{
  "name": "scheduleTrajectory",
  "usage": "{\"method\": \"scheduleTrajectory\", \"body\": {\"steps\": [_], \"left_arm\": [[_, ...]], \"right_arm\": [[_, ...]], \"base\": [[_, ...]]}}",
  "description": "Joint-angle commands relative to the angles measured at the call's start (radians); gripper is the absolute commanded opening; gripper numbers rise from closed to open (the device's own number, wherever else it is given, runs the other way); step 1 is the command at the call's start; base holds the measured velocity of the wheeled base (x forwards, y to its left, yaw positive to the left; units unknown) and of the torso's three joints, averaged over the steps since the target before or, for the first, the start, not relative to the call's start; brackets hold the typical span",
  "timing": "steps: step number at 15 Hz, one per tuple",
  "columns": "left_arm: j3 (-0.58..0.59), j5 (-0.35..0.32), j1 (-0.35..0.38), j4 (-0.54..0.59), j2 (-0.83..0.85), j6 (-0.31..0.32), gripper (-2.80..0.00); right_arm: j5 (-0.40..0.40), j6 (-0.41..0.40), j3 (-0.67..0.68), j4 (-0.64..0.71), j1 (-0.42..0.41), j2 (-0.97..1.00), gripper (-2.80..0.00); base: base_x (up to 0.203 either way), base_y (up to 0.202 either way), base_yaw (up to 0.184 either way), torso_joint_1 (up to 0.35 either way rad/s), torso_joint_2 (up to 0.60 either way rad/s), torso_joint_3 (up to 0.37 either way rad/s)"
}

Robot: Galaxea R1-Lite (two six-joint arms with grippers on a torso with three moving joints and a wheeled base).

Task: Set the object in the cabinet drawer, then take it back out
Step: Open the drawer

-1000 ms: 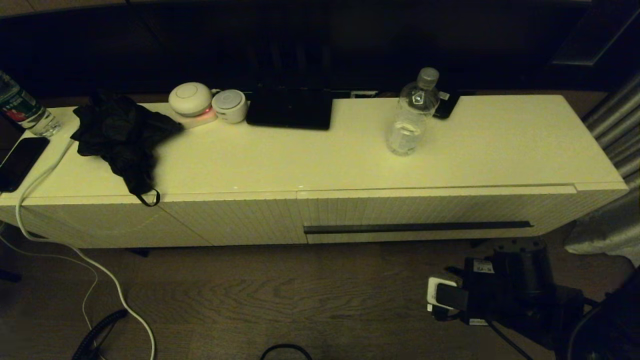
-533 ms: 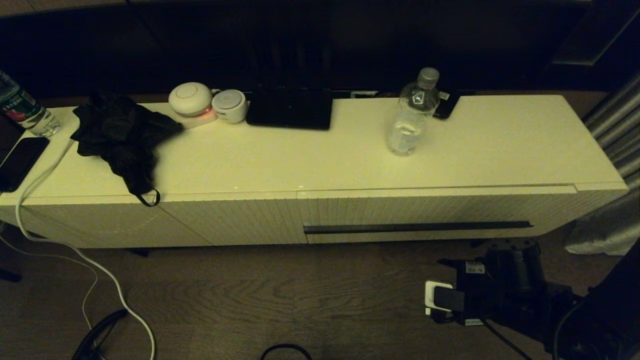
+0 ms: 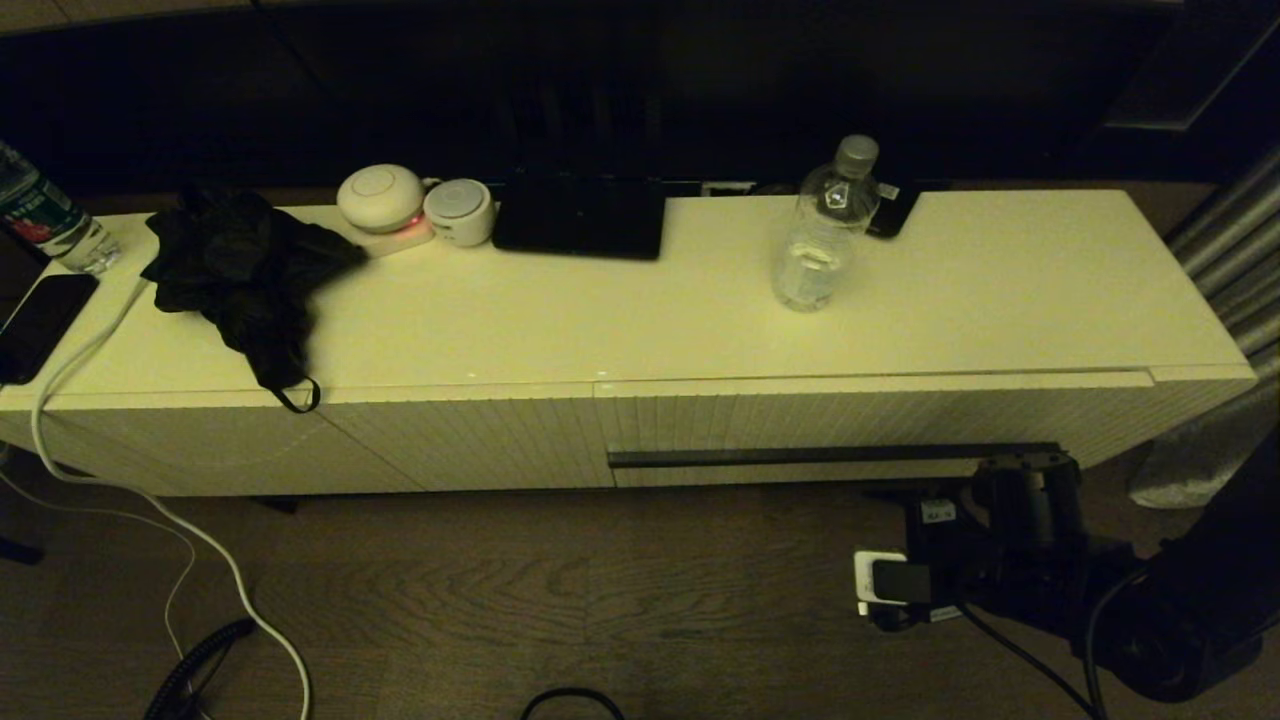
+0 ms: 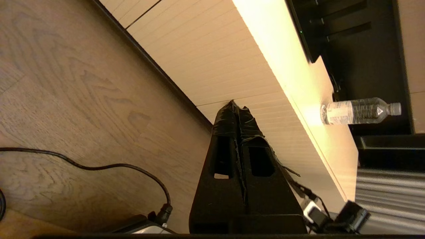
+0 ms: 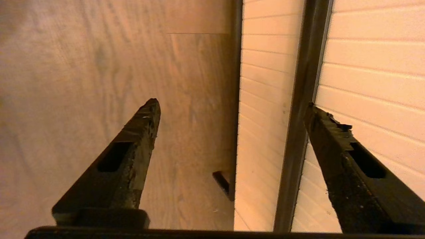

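The clear water bottle [image 3: 826, 225] with a grey cap stands upright on the white cabinet top [image 3: 1000, 290]; it also shows in the left wrist view [image 4: 360, 112]. Below it the ribbed drawer front [image 3: 800, 420] is closed, with its long dark handle strip [image 3: 835, 455]. My right gripper [image 3: 1018, 462] is low in front of the cabinet, at the right end of the handle. It is open [image 5: 231, 103], and the handle strip [image 5: 303, 99] runs between its fingers, close to one fingertip [image 5: 315, 114]. My left gripper [image 4: 236, 106] is shut on nothing, held in the air back from the cabinet.
On the cabinet top are a black cloth [image 3: 240, 270], two round white devices [image 3: 380, 197], a black flat box [image 3: 580, 220] and a dark phone [image 3: 893, 210] behind the bottle. A green-labelled bottle [image 3: 45, 215] and another phone [image 3: 40, 320] lie far left. A white cable [image 3: 150, 510] trails over the wood floor.
My right gripper has stayed low by the right end of the drawer's handle strip. The bottle and the drawer have not moved.
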Motion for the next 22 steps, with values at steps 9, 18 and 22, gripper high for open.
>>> {"method": "scheduleTrajectory", "body": {"steps": [9, 18, 22], "left_arm": [[0.0, 0.0, 0.0, 0.0, -0.002, -0.006, -2.8], [0.0, 0.0, 0.0, 0.0, -0.002, -0.007, -2.8], [0.0, 0.0, 0.0, 0.0, -0.002, -0.007, -2.8]], "right_arm": [[0.023, -0.016, -0.134, -0.01, -0.02, 0.132, 0.0], [0.028, -0.028, -0.24, -0.015, -0.044, 0.193, 0.0], [0.026, -0.03, -0.308, -0.015, -0.054, 0.233, 0.0]], "base": [[0.0, 0.0, 0.0, 0.0, 0.0, 0.0], [0.0, 0.0, 0.0, 0.0, 0.0, 0.0], [0.0, 0.0, 0.0, 0.0, 0.0, 0.0]]}}
